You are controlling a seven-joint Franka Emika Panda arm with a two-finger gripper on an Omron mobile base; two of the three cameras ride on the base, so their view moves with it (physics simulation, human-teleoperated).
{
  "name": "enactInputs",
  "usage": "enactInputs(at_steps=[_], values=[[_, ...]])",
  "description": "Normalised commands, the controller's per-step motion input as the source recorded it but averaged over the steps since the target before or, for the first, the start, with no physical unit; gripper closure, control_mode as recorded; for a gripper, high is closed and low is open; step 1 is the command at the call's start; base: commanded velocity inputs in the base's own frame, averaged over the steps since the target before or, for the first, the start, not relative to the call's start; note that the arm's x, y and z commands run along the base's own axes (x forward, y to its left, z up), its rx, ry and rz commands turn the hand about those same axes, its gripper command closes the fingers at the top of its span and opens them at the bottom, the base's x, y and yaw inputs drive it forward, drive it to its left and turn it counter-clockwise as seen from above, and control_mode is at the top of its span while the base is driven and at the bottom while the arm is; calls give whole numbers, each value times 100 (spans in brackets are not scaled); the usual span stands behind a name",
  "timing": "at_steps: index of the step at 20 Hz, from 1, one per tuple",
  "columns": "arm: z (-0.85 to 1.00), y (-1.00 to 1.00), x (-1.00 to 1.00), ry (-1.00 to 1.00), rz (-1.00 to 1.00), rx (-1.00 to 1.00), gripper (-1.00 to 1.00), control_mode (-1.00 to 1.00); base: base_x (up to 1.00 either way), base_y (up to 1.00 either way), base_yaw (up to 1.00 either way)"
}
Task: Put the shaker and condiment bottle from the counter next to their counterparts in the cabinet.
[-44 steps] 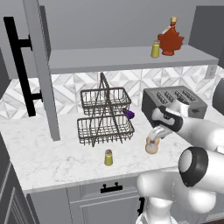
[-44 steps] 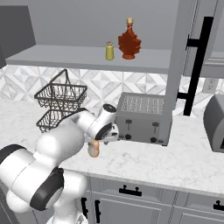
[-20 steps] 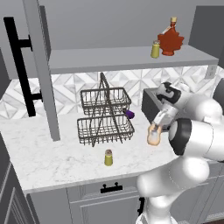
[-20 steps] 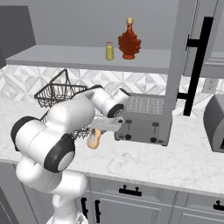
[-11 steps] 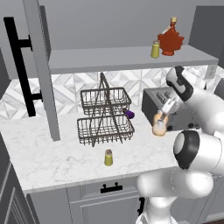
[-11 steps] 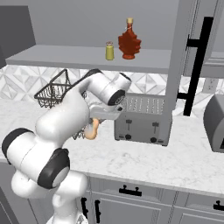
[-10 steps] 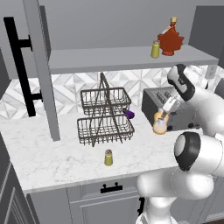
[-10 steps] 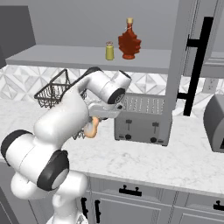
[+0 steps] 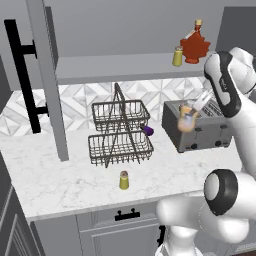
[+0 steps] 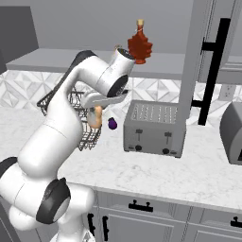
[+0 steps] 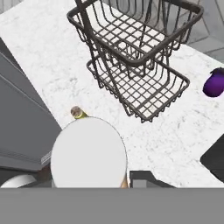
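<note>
From the left base: end effector (image 9: 192, 111) half masked by the orange-tan condiment bottle (image 9: 186, 121) clamped in it, lifted before the toaster (image 9: 198, 132); olive shaker (image 9: 124, 180) upright on the tabletop (image 9: 60, 180). From the right base: bottle (image 10: 95, 117) beside the wire basket (image 10: 85, 125), arm arched high. From the hand: white cap (image 11: 89, 153) hiding the body, shaker (image 11: 77, 113) mostly cut off behind it.

We see a two-tier wire basket (image 9: 121, 132) standing on the marble, with a small purple thing (image 9: 148, 130) lying just beside its right end. To the right of that we find a grey toaster (image 10: 153, 127), set against the patterned tile backsplash (image 9: 80, 100).
</note>
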Motion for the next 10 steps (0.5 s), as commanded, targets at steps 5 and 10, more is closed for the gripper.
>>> enactInputs(at_steps=[5, 10], values=[[66, 18, -12, -23, 0, -14, 100, -100, 0, 0, 0], [35, 29, -15, -14, 7, -14, 100, -100, 0, 0, 0]])
